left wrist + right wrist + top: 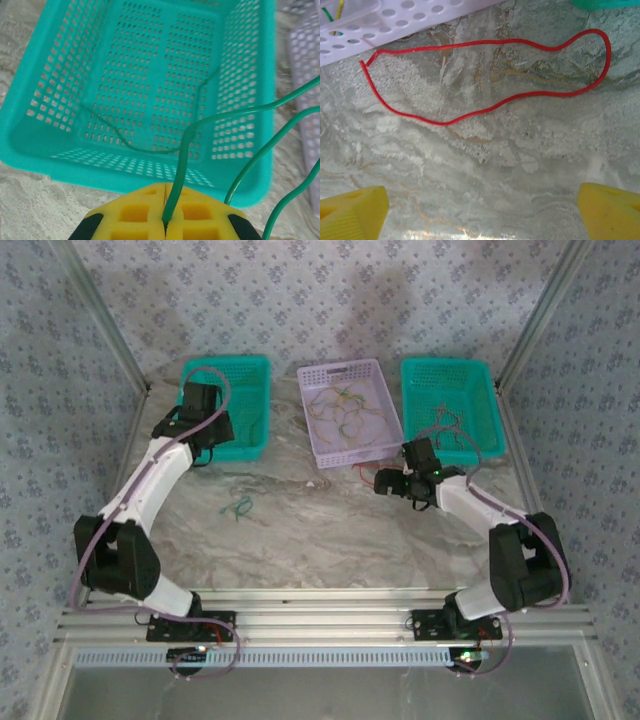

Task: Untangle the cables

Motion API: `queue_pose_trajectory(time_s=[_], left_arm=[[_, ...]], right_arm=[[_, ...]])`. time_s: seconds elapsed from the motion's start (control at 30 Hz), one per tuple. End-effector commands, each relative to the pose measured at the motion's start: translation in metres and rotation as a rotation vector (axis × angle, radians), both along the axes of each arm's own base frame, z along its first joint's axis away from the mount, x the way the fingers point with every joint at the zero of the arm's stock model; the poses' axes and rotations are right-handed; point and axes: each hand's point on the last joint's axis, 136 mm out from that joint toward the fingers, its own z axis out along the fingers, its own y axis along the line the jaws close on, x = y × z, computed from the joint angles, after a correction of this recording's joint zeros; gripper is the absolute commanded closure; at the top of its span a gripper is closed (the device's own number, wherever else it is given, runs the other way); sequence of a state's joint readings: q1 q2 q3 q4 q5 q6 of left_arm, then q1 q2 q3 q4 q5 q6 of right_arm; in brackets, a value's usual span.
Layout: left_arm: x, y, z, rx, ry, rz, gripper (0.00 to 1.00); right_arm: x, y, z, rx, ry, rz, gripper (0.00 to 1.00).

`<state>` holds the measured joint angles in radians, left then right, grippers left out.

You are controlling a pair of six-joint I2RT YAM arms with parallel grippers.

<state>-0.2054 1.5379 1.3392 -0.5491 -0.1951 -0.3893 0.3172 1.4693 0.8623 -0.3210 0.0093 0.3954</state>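
Note:
My left gripper point(165, 187) is shut on a green cable point(182, 165) that rises from between its yellow pads and bends off to the right. It hangs just in front of the left teal basket point(60, 65), where a thin dark green cable point(125, 142) lies on the bottom. Over bare marble, my right gripper point(482, 210) stands open with nothing between its fingers point(355, 212). A red cable point(445, 122) lies in a loose loop ahead of it. Tangled cables point(345, 408) fill the lilac basket point(340, 365).
The right teal basket point(445, 363) holds a few thin cables point(450, 425). A small green cable point(238, 507) lies on the marble table, left of centre. The lilac basket's wall point(395, 25) is close beyond the red loop. Metal frame posts flank the table.

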Motion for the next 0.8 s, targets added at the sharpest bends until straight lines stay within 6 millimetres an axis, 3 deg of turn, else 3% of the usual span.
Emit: queue_pose_trajectory(time_s=[0.0,0.27,0.43,0.6,0.77], left_arm=[[0.018,0.015,0.001,-0.013,-0.009,0.057,1.00],[0.045,0.033,-0.049,0.030,0.108,0.110,0.96],[0.052,0.033,-0.070,0.034,0.154,0.107,0.82],[0.056,0.031,-0.076,0.023,0.163,0.106,0.57],[0.054,0.028,-0.070,0.005,0.157,0.104,0.49]], right_arm=[[0.015,-0.002,0.005,-0.051,-0.016,-0.009,0.02],[0.031,0.001,-0.017,-0.118,0.048,-0.008,0.06],[0.035,0.002,-0.032,-0.128,0.082,-0.006,0.08],[0.041,0.000,-0.041,-0.136,0.108,-0.013,0.10],[0.045,-0.001,-0.045,-0.156,0.115,-0.008,0.15]])
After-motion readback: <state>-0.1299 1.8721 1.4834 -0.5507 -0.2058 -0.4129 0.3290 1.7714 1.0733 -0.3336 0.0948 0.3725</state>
